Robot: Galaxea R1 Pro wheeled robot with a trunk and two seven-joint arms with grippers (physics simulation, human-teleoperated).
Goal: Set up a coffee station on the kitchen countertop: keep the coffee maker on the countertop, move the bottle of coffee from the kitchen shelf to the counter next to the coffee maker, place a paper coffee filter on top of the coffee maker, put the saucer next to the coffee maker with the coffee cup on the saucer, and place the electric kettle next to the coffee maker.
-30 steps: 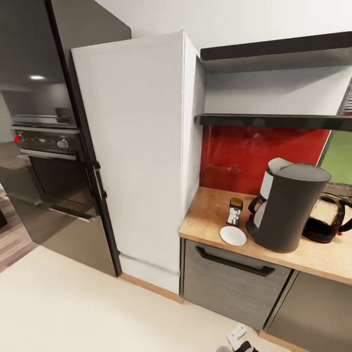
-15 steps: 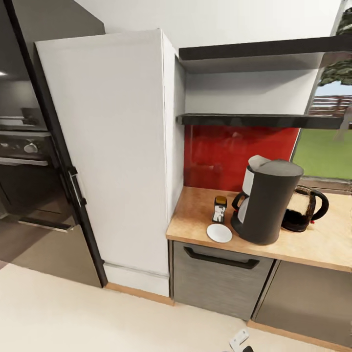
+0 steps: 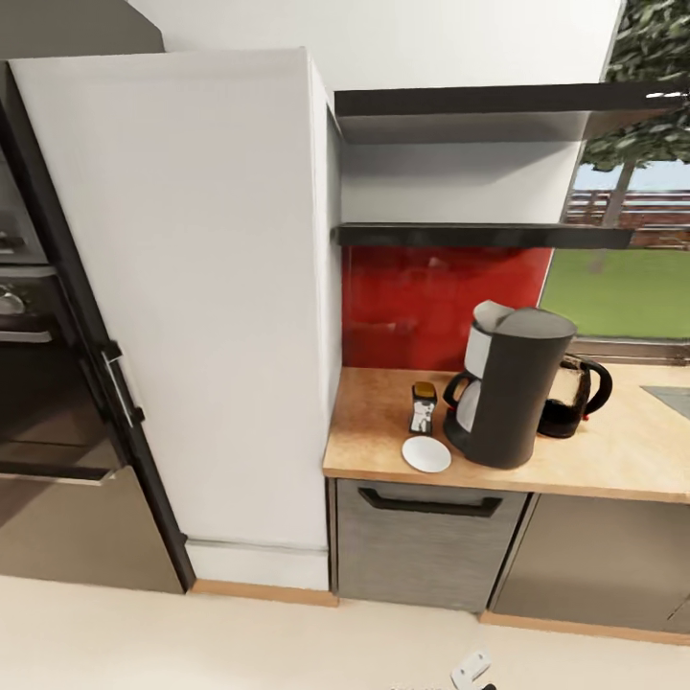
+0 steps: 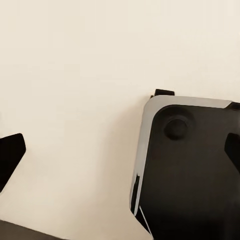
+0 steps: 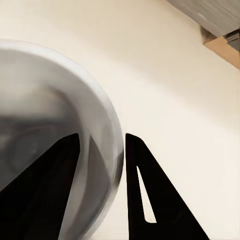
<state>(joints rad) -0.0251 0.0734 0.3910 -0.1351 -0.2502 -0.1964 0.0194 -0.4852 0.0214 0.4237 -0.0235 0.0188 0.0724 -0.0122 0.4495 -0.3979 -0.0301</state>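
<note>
The wood-grain worktop (image 3: pixel 613 460) runs rightward from a tall white cabinet (image 3: pixel 192 287), its front edge over glossy dark-grey cabinet fronts and a drawer with a black bar handle (image 3: pixel 429 505). The coffee maker (image 3: pixel 508 388) stands upright near the worktop's front edge, a pale paper coffee filter (image 3: pixel 486 314) showing at its upper left side. Just left of the machine the bottle of coffee (image 3: pixel 423 407) stands upright, and the white saucer (image 3: pixel 426 454) lies flat in front of the bottle, close to the worktop's front edge and just beside the machine's base. The electric kettle (image 3: pixel 573 398) sits behind and to the right of the coffee maker, partly hidden by it. Right of the kettle the worktop is bare wood, and a bare strip also lies between the bottle and the white cabinet. Above, the black kitchen shelf (image 3: pixel 441 234) juts from the wall over the red backsplash (image 3: pixel 431 302), with a second black board (image 3: pixel 460 99) higher up. A dark oven (image 3: pixel 38 383) stands left of the white cabinet. The cream floor (image 3: pixel 192 642) lies open before the cabinets. In the right wrist view, the right claw (image 5: pixel 100 150) is closed around the curved white rim of the coffee cup (image 5: pixel 60 125), one dark finger on each side of the wall. In the left wrist view, the left claw (image 4: pixel 122 152) is spread wide over the floor, and a dark, grey-edged part of the robot (image 4: pixel 190 170) lies between its tips.
</note>
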